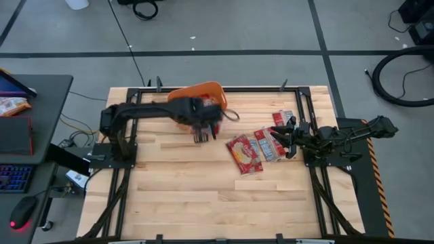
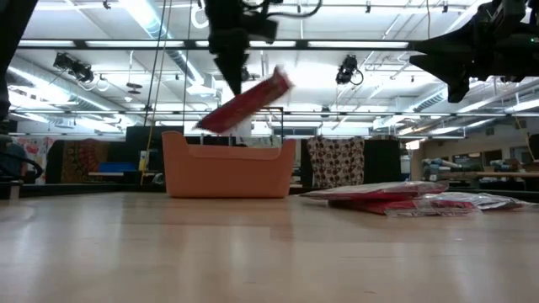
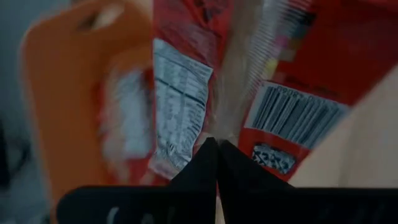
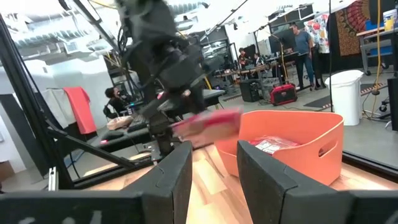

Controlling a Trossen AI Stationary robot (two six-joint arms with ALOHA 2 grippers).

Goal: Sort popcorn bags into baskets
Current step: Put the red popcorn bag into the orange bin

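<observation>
The orange tub (image 1: 205,90) stands near the table's far edge; in the right wrist view the tub (image 4: 298,140) has a packet (image 4: 271,144) lying inside. My left gripper (image 2: 233,66) hangs over the tub's near side, shut on a red packet (image 2: 250,101). Several more red packets (image 1: 254,148) lie flat on the wood right of centre, and they show again in the low view (image 2: 404,199). My right gripper (image 1: 287,139) hovers open just right of those packets, touching nothing; its open fingers (image 4: 214,168) show in the right wrist view. My left gripper pinches the red packet between its two shut fingers at the printed back, by the centre seam near one edge (image 3: 214,127). The fingers point down from above. The packet is lifted clear and hangs tilted below them (image 2: 253,99), above the tub's rim (image 2: 227,139).
The dark frame rails (image 1: 302,108) run along the table's sides. A side desk (image 1: 27,115) with a keyboard and a mouse stands left of the table. People (image 4: 301,43) stand in the room far behind. Bare wood (image 1: 203,196) fills the near half.
</observation>
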